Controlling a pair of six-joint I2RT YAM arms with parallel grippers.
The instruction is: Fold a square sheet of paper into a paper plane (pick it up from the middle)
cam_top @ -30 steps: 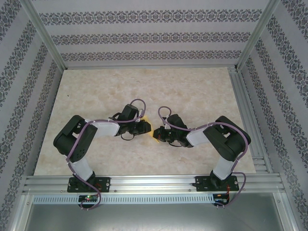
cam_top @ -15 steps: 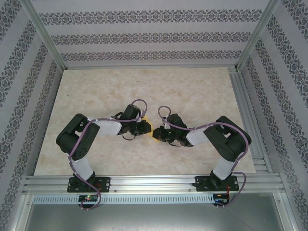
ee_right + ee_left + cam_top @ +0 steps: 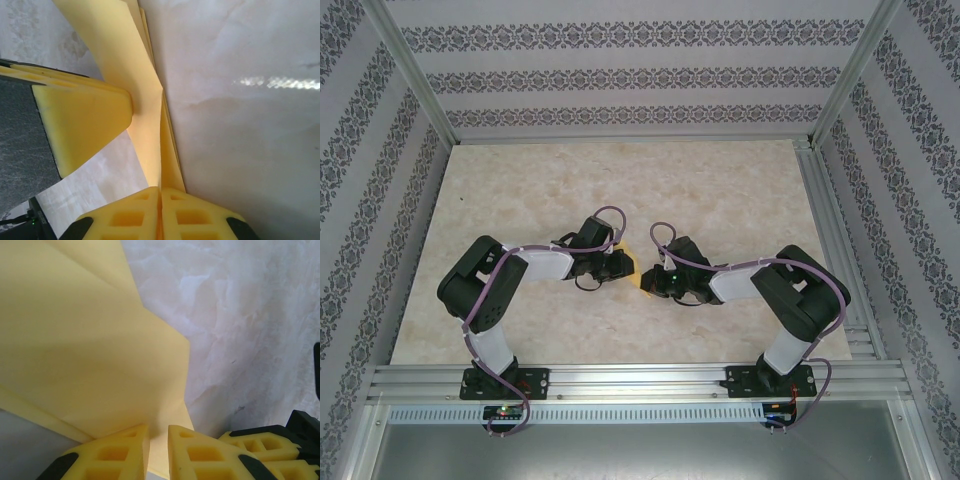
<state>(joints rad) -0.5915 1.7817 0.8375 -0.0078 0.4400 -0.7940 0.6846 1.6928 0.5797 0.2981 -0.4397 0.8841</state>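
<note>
Two arms [image 3: 510, 275] [image 3: 775, 290], two grippers and one sheet of paper.

From the left, the left arm bends in toward the middle of the surface. The left gripper [image 3: 623, 265] [image 3: 158, 432] has its jaws a narrow slit apart, tips up against the broad face of the sheet. I cannot tell whether they pinch any of it.

The sheet of paper [image 3: 636, 272] [image 3: 90, 340] [image 3: 120, 55] is yellow, already creased into layers. It is held between the two grippers over the middle of the surface, a little toward the near edge.

The right gripper [image 3: 648, 280] [image 3: 160, 192] has its jaws pressed together on the sheet's edge, with layers fanning up from the pads. One left finger [image 3: 85, 125] touches the sheet from the side.

The surface [image 3: 720, 190] is pale and marbled, with an aluminium rail [image 3: 640, 380] along its near edge. Walls [image 3: 620, 80] with bands of dark ornament close in three sides.
</note>
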